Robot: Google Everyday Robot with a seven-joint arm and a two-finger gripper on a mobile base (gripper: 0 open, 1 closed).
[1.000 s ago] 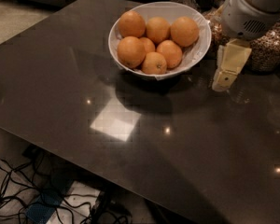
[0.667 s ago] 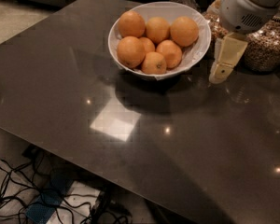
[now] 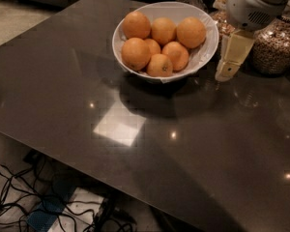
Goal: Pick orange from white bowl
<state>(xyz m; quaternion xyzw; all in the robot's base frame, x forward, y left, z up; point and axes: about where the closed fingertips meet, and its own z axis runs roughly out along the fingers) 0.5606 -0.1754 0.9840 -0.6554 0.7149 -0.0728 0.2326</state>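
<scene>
The white bowl (image 3: 203,57) stands at the far middle of the dark table and holds several oranges. Large smooth oranges lie at the right (image 3: 191,32), the back left (image 3: 137,24) and the front left (image 3: 136,53). A smaller orange with a dark stem dimple (image 3: 160,65) sits at the front. My gripper (image 3: 229,66) hangs just right of the bowl's rim, pointing down, well above the table and outside the bowl. It holds nothing that I can see.
A glass jar of grains (image 3: 276,45) stands right behind the gripper, and another jar (image 3: 221,25) sits behind the bowl. The dark glossy table (image 3: 135,129) extends toward me; its front edge drops to a floor with cables (image 3: 19,197).
The gripper has shifted slightly left and up, closer to the bowl's right rim. The bowl and oranges have not moved.
</scene>
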